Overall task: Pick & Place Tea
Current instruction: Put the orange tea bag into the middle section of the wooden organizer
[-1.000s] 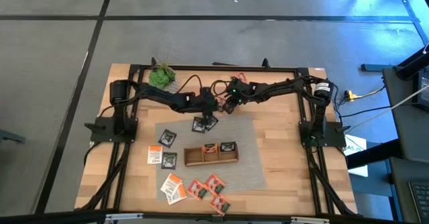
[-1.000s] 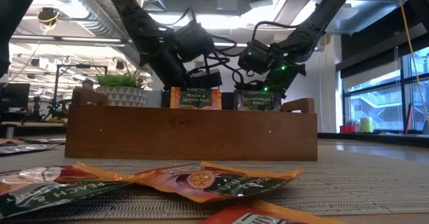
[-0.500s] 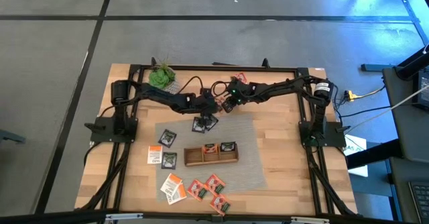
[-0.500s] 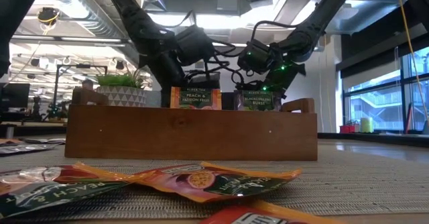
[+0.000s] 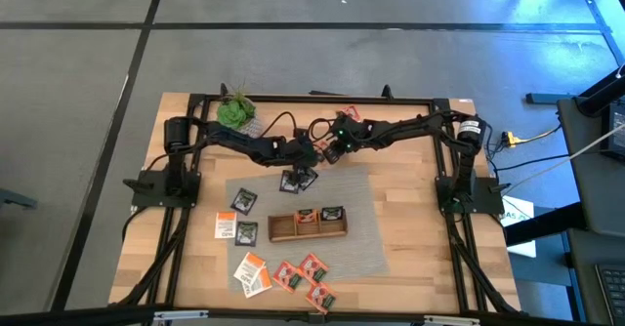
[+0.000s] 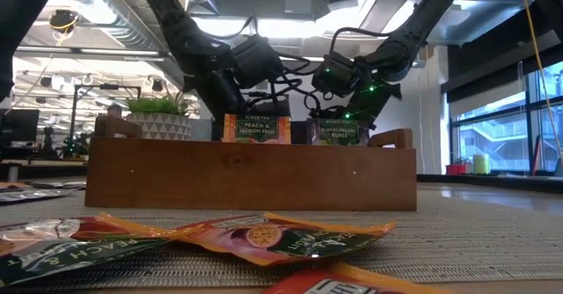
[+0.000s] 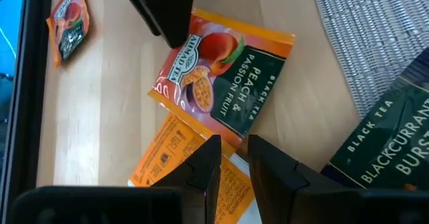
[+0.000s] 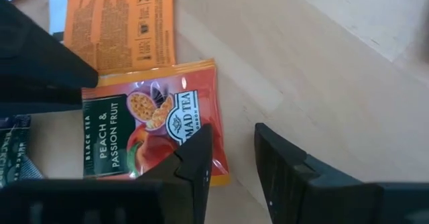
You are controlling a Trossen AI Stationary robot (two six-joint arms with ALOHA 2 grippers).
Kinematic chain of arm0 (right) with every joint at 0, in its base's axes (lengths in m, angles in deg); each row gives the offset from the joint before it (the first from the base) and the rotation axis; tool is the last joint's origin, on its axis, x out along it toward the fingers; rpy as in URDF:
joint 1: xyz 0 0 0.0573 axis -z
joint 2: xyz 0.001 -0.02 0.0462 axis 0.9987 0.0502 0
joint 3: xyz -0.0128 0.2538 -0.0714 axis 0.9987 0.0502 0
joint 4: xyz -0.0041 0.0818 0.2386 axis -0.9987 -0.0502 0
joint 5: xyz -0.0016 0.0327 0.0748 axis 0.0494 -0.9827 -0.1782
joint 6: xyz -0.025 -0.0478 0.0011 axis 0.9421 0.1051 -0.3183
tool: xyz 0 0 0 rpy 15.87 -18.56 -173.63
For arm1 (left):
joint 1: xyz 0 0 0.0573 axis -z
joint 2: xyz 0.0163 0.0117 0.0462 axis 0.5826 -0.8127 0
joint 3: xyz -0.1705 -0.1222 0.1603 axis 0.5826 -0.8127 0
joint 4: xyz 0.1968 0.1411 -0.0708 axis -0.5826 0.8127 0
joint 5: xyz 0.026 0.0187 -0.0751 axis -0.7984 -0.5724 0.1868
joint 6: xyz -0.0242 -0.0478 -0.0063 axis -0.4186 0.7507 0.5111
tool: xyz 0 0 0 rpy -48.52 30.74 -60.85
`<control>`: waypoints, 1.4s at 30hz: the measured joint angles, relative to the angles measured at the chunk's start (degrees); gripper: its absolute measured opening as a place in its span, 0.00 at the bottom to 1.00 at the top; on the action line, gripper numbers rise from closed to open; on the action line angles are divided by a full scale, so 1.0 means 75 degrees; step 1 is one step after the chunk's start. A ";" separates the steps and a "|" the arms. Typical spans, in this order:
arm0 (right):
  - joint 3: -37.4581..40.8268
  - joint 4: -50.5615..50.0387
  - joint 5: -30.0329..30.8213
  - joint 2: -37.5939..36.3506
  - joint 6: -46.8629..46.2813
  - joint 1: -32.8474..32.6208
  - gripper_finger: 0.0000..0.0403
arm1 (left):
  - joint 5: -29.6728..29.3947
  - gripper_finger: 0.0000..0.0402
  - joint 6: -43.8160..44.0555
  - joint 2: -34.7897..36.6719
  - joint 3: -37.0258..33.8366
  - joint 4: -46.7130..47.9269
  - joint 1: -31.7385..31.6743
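While both arms crowd the far side of the long brown wooden three-compartment tray [image 5: 308, 225], I'm working the flat orange-red peach and passion fruit tea sachet [image 8: 149, 119] that lies on bare wood beyond the tray, just off the grey woven mat [image 5: 361, 194]. My right gripper [image 8: 232, 158] hangs over its edge, fingers apart with a narrow gap straddling the sachet's side; nothing clamped yet, as far as I can judge. My left gripper [image 7: 232, 162] sits close by from the other side, fingers also slightly apart and empty, over a plain orange sachet lying back-up [image 7: 179, 155]. A dark green blackcurrant sachet [image 7: 389, 143] rests on the mat beside the left gripper. Two sachets already stand upright in the tray, one orange [image 6: 255, 128], one dark [image 6: 339, 132], sorted by compartment I think. More loose sachets [image 5: 288, 274] lie on the tray's near side.
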 joint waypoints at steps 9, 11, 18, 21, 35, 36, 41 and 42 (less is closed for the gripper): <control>0.0006 0.0090 -0.0124 0.0009 0.0080 -0.0015 0.28 | 0.0072 0.19 0.0031 -0.0020 -0.0010 -0.0195 0.0000; 0.0006 0.0097 -0.0133 0.0009 0.0107 -0.0017 0.27 | 0.0072 0.19 0.0035 -0.0020 -0.0010 -0.0198 0.0000; 0.0015 0.0157 -0.0182 0.0017 0.0463 -0.0023 0.26 | 0.0069 0.19 -0.0203 -0.0020 -0.0013 -0.0235 0.0000; 0.0020 0.0199 -0.0195 0.0020 0.0465 -0.0029 0.24 | 0.0058 0.19 -0.0465 -0.0020 -0.0013 -0.0253 0.0000; 0.0051 0.0659 -0.0699 0.0067 0.0882 -0.0066 0.17 | -0.0065 0.19 -0.0962 -0.0020 -0.0018 -0.0656 0.0002; 0.0050 0.0659 -0.0661 0.0067 0.0876 -0.0075 0.16 | -0.0065 0.19 -0.0971 -0.0020 -0.0018 -0.0676 0.0003; 0.0050 0.0655 -0.0597 0.0067 0.0890 -0.0082 0.14 | -0.0128 0.19 -0.1045 -0.0020 -0.0018 -0.0614 0.0003; 0.0050 0.0655 -0.0585 0.0067 0.0894 -0.0082 0.14 | -0.0129 0.19 -0.1051 -0.0020 -0.0018 -0.0612 0.0003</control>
